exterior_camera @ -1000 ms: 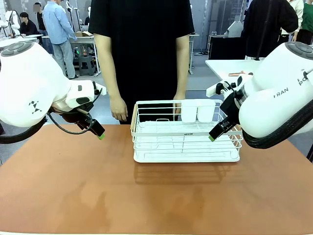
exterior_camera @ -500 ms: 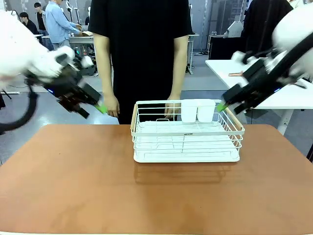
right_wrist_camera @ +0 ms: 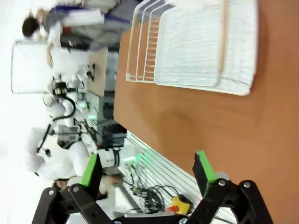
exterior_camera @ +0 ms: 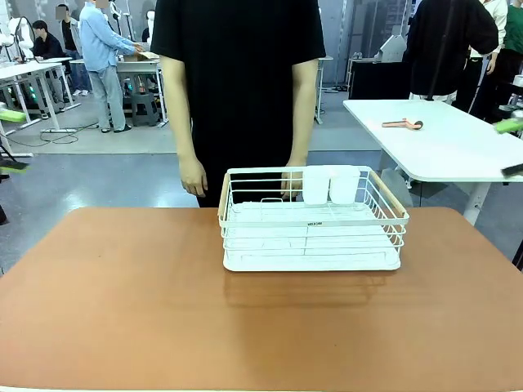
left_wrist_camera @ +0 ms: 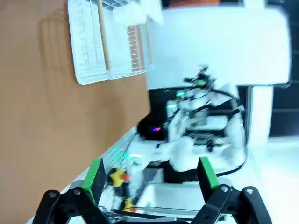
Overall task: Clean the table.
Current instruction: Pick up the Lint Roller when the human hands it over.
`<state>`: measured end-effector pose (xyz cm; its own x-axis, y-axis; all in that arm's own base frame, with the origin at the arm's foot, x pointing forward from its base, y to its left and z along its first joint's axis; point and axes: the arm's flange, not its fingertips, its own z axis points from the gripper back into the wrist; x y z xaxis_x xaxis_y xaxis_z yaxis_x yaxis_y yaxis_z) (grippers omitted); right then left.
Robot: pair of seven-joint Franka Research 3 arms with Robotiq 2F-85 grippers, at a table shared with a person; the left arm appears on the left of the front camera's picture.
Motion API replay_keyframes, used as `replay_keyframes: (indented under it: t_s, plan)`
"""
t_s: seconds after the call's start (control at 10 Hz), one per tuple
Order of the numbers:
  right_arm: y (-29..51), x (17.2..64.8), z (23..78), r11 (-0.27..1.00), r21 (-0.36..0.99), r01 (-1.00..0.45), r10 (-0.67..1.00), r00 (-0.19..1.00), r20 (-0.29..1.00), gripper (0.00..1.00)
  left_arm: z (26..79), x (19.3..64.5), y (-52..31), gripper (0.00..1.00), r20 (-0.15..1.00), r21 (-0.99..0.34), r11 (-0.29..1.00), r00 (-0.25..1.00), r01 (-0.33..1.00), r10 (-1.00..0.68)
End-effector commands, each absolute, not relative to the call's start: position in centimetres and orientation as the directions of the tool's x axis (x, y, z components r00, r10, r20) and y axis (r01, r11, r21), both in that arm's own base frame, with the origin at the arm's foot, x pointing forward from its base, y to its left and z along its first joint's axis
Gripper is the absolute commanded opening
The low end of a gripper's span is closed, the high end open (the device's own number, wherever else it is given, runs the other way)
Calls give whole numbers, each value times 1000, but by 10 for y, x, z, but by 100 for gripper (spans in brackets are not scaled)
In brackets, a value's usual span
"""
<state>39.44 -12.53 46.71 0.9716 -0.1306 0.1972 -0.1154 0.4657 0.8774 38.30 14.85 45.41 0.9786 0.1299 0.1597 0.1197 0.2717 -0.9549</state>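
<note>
The reddish-brown table [exterior_camera: 163,310] carries a white wire dish rack [exterior_camera: 310,220] at its far middle, with two white cups [exterior_camera: 331,184] in the rack's back. My left gripper [exterior_camera: 8,140] sits at the picture's far left edge, high off the table, green pads apart. My right gripper [exterior_camera: 511,147] is at the far right edge, also raised. In the left wrist view the left gripper [left_wrist_camera: 150,175] stands open and empty, table [left_wrist_camera: 42,102] and rack [left_wrist_camera: 103,42] far off. The right gripper [right_wrist_camera: 146,169] is likewise open with nothing in it, above the table [right_wrist_camera: 210,126] and rack [right_wrist_camera: 201,46].
A person in a black shirt [exterior_camera: 237,82] stands at the table's far side, one hand [exterior_camera: 196,180] hanging just behind the rack. A white side table [exterior_camera: 441,143] with a small red-handled tool [exterior_camera: 402,124] stands at the back right.
Both arms have swung up and outward from beside the rack to the picture's edges. Rack, cups and the person have not moved.
</note>
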Motion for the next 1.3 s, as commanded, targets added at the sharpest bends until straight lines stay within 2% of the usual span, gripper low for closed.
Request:
replay_keyframes:
  t_s: [0.0, 0.1, 0.3, 0.4, 0.5, 0.6, 1.2]
  plan:
    - [-161, 391, 451, 423, 905, -52, -242, 956, 168, 100, 438, 395, 192, 100, 109, -974, 219, 967, 57, 232]
    - [-182, 383, 441, 379, 925, -36, -278, 949, 151, 100, 434, 390, 210, 100, 118, -979, 193, 958, 68, 263]
    - [-190, 383, 425, 369, 929, 7, -291, 951, 109, 100, 439, 392, 207, 100, 142, -976, 199, 953, 90, 267]
    - [-185, 388, 421, 376, 927, 0, -255, 961, 103, 100, 443, 397, 197, 100, 147, -972, 216, 952, 89, 269]
    - [-202, 370, 422, 370, 929, 30, -315, 944, 95, 100, 449, 399, 186, 100, 184, -954, 279, 949, 109, 258]
    - [-202, 370, 422, 370, 929, 30, -315, 944, 95, 100, 430, 392, 210, 100, 111, -979, 194, 954, 57, 278]
    - [-202, 370, 422, 370, 929, 30, -315, 944, 95, 100, 430, 392, 210, 100, 111, -979, 194, 954, 57, 278]
